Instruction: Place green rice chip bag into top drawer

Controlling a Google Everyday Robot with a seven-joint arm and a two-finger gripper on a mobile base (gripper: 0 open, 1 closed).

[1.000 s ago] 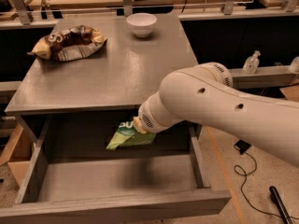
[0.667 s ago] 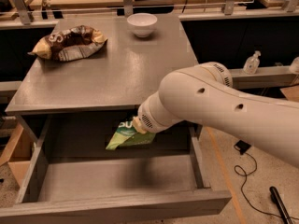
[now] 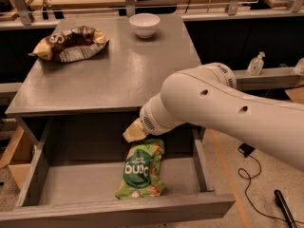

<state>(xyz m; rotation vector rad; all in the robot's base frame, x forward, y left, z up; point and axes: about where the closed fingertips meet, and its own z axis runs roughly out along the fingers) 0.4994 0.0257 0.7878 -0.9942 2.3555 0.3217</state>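
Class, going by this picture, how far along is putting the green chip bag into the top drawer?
Done: the green chip bag lies flat inside the open drawer. In hand: the gripper hangs right at the bag's top edge. Left: drawing the arm clear of the drawer.

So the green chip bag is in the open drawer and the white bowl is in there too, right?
Not quite. The green rice chip bag does lie in the open top drawer, but the white bowl sits up on the table, near its far edge; the camera view shows it. The gripper hangs just above the bag.
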